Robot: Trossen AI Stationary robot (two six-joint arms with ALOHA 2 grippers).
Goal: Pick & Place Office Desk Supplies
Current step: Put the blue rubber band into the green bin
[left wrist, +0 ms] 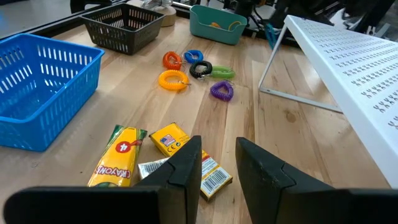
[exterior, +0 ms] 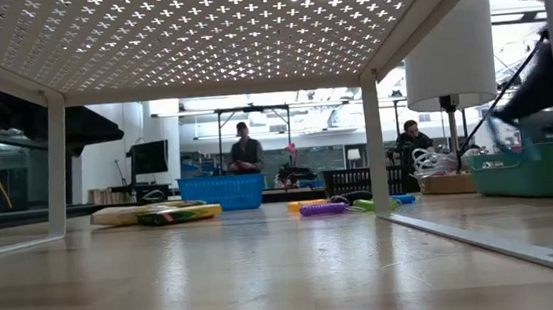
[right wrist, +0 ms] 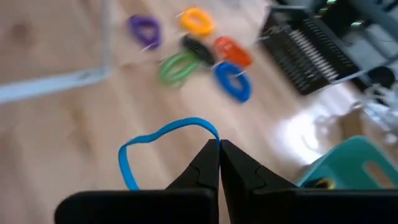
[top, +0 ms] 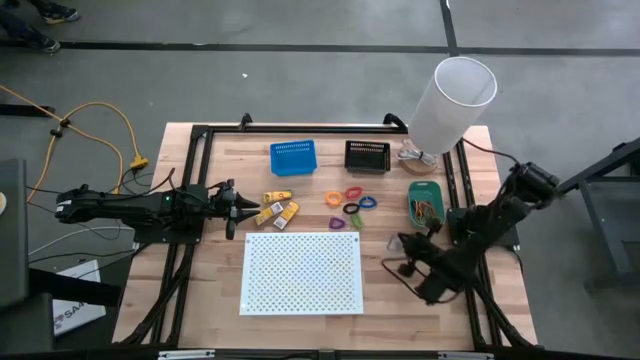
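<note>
The office desk supplies lie at the table's middle. They are yellow crayon packets [top: 277,207] [left wrist: 161,155] and a cluster of bright plastic loops [top: 352,200] [left wrist: 193,68] [right wrist: 199,43], flat on the wood. My right gripper [right wrist: 219,144] [top: 400,243] hovers near the right side, in front of the green bin, and is shut on a thin blue rubber band [right wrist: 155,140]. My left gripper [left wrist: 217,168] [top: 235,210] waits open at the left. It sits just short of the packets, with nothing between its fingers. My right gripper pinches the blue rubber band at one spot on its loop [right wrist: 210,129], between the very tips of its two fingers. The fingers slant downward, pointing toward the loops from the table's near right. The band stands out to one side of the tips, slack, above the wood.
A blue bin [top: 293,157] and a black bin [top: 367,156] stand at the far edge. A green bin [top: 425,200] holding a few items stands at the right. A white perforated board [top: 301,272] on legs fills the near middle. A white lamp shade [top: 452,100] stands at the far right.
</note>
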